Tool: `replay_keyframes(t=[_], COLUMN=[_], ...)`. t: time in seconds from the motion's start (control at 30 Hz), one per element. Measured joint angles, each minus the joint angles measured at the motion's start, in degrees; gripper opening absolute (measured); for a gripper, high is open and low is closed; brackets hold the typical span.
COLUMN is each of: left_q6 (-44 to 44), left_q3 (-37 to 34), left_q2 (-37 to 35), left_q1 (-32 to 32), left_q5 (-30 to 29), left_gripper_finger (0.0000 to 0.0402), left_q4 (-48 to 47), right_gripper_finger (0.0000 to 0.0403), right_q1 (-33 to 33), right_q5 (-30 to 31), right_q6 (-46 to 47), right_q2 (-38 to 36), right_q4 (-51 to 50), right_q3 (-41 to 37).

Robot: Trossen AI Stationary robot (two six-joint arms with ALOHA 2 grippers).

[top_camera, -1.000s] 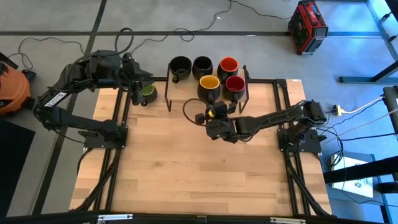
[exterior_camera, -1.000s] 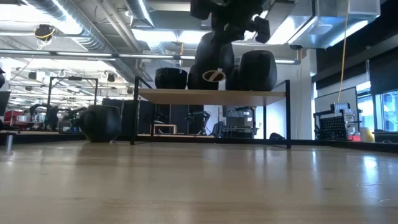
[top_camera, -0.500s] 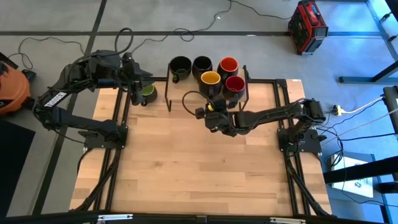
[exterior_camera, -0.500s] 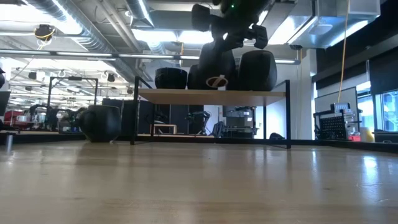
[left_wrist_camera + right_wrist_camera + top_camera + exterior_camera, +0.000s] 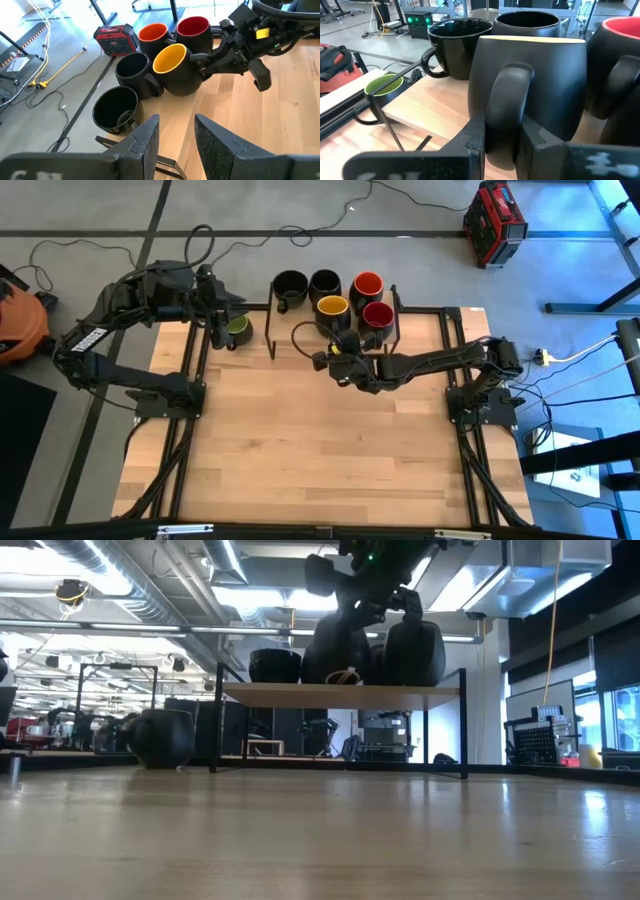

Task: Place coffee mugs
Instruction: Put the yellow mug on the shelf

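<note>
Our right gripper point(image 5: 501, 137) is pinching the yellow mug point(image 5: 530, 85) handle; left gripper point(image 5: 175, 137) w/ fingers spread, idle.

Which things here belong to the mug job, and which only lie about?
Job: yellow mug, held by its handle in the right claw; green mug by the left claw; orange mug, red mug, two black mugs; rack.
About: red case, cables.

Dark jointed arms point(image 5: 120, 330) (yellow wrist label)

Black mugs point(image 5: 176, 70) — yellow, red, green insides
</note>
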Motion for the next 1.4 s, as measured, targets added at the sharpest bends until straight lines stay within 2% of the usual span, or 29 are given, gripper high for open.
replay_keyframes(t=[0.7, 1.0, 1.4], left_q6=[0.0, 0.0, 0.0], left_q3=[0.0, 0.0, 0.0], left_q2=[0.0, 0.0, 0.2], left_q1=[0.0, 0.0, 0.0], left_q5=[0.0, 0.0, 0.0], left_gripper_finger=[0.0118, 0.0118, 0.0118], left_q4=[0.6, 1.4, 1.7], right_gripper_finger=[0.0045, 0.0114, 0.0168], right_q1=[0.0, 0.1, 0.0], right_q5=[0.0, -3.9, -3.3], right_q6=[2.5, 3.1, 3.5], right_q2=[1.5, 1.6, 1.6], right_q4=[0.1, -0.4, -1.7], right_q3=[0.2, 0.1, 0.1])
